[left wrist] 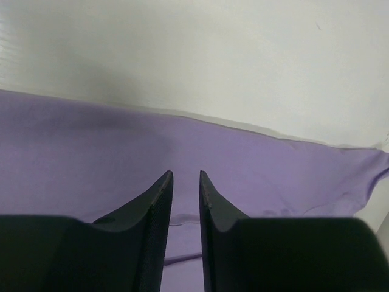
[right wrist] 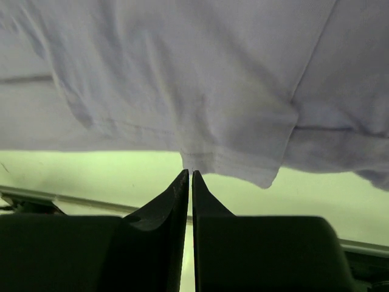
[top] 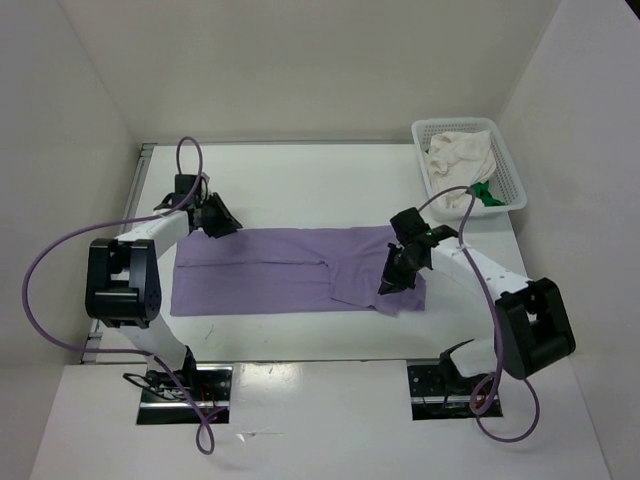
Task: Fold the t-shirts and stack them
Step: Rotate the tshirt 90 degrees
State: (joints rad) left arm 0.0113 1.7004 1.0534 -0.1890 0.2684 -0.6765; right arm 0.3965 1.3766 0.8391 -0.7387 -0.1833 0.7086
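Observation:
The lavender t-shirt [top: 270,275] lies spread flat across the middle of the table, with its right part folded over itself. My left gripper [top: 222,222] hovers at the shirt's far left corner. In the left wrist view the left gripper [left wrist: 185,173] is narrowly open and empty above the purple cloth [left wrist: 91,158]. My right gripper [top: 390,285] is over the shirt's right end. In the right wrist view the right gripper [right wrist: 189,172] is shut, its tips empty, hovering by the hem of the shirt [right wrist: 182,73]. The cream t-shirt [top: 458,158] and the green t-shirt [top: 487,193] lie in the basket.
The white mesh basket [top: 515,170] stands at the far right corner of the table. White walls close in the table at the left, back and right. The arm bases' metal plates [top: 185,392] sit at the near edge. Purple cables loop beside both arms.

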